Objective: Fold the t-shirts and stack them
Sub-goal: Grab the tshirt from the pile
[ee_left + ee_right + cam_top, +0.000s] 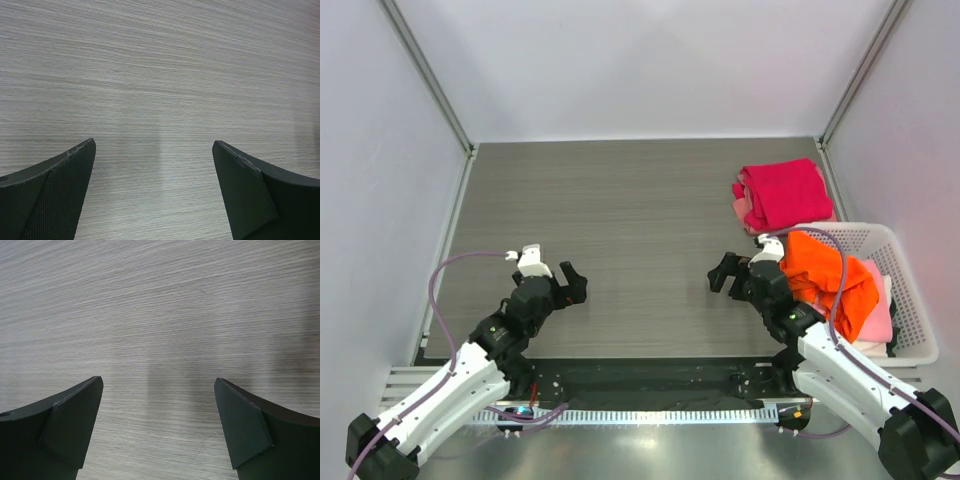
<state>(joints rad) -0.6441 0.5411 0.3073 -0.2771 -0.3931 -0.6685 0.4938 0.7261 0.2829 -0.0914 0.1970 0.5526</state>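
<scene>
A folded magenta-red t-shirt [782, 193] lies on a folded pale pink t-shirt [741, 209] at the table's far right. A bright orange t-shirt [825, 273] hangs crumpled over the near-left side of the white basket [898, 255], with a pale pink t-shirt [877, 305] under it inside. My left gripper [570, 285] is open and empty over bare table at the left; the left wrist view shows its fingers [60, 192] wide apart. My right gripper [725, 272] is open and empty just left of the basket; its fingers [70, 425] frame only bare wood.
The grey wood-grain table [620, 220] is boxed in by white walls at the back and both sides. A metal rail [650, 412] with cables runs along the near edge between the arm bases.
</scene>
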